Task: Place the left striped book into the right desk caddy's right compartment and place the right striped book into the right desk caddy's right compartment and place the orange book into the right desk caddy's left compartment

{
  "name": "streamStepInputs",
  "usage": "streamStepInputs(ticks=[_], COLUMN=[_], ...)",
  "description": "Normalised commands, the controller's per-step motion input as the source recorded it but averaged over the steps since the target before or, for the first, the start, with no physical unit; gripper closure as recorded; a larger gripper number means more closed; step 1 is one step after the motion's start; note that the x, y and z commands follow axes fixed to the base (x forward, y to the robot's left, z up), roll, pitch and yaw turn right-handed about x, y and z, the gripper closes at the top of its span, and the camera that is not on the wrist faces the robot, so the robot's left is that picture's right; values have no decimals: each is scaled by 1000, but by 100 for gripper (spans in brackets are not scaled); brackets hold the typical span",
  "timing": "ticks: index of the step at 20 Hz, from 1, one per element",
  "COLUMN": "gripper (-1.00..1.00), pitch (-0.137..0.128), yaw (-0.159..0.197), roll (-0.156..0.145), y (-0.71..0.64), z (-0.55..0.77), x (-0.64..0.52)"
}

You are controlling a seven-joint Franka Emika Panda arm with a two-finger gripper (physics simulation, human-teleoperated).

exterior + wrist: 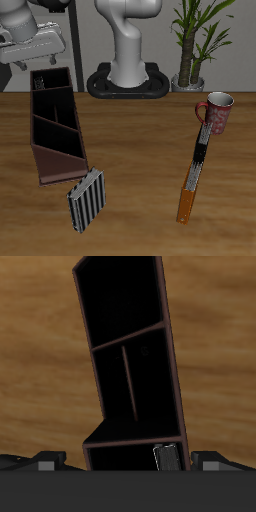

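The right desk caddy is a long dark maroon tray with inner dividers, running from the table's back toward its front. My gripper hangs open above the caddy's rearmost compartment. A small striped book stands on edge in that compartment, free of the fingers, its stripes dimmed by shadow. The right striped book, grey and black, stands upright on the table at the caddy's front end. Far across the table lies the orange book, long and narrow.
A narrow black book with white marks lies end to end with the orange book. A red patterned mug stands just behind it. The robot base and a potted plant are at the back.
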Motion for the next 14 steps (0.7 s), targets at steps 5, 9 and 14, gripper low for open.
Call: streamStepInputs(ticks=[5, 9, 14], gripper=[-100, -100, -100], pitch=[-81, -68, -112], yaw=[17, 2, 26], roll=[3, -62, -113], y=[577, 369, 509], z=[340, 265, 356], x=[307, 323, 368])
